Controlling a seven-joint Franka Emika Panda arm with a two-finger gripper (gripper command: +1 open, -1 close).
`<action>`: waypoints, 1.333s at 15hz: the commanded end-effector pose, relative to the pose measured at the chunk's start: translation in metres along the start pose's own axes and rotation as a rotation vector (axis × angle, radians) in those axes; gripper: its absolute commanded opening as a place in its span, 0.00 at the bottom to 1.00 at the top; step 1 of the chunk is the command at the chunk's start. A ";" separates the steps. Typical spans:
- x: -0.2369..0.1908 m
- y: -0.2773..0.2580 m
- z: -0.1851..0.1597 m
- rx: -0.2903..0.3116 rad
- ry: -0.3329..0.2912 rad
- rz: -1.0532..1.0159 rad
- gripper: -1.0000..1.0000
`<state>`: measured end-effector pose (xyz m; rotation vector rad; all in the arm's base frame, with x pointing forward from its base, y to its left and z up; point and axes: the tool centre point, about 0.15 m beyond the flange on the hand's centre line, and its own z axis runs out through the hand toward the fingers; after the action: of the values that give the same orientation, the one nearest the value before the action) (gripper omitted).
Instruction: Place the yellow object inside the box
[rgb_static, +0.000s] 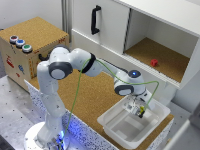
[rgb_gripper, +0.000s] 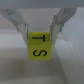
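The yellow object is a tiny yellow cube with dark letter marks. It sits between my two fingers in the wrist view. My gripper is shut on it and holds it over the far part of the box, a shallow white bin on the cork table. In the exterior view the yellow object shows as a small spot at the fingertips, just above the bin's inside. The wrist view shows the bin's white floor below the cube.
A small red cube lies in the open white cabinet behind the bin. A cork-topped wooden box with coloured buttons stands at the exterior view's left. My arm's base is at the front.
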<state>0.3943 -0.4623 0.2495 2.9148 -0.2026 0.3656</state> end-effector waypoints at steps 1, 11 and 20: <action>0.011 0.025 0.024 0.204 -0.001 -0.034 0.00; -0.008 -0.028 0.012 0.262 -0.013 -0.128 1.00; -0.003 -0.043 -0.026 0.220 0.088 -0.125 1.00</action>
<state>0.3935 -0.4318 0.2519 3.0941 0.0111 0.3907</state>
